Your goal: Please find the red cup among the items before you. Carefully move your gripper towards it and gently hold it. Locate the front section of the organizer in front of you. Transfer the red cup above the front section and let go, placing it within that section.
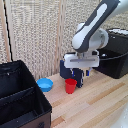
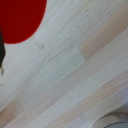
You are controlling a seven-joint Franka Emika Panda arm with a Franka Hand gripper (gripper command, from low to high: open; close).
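Exterior view: red cup standing upright on the wooden surface, just beside a light-blue bowl, well apart from the black organizer. End effector hanging close above and slightly behind the cup, holding nothing; fingers wide open.

Wrist view: only part of the red cup visible, one dark finger at the edge, bare planks elsewhere.

Judged progress: approach phase only; grasp, transfer and release into the front section not yet done.
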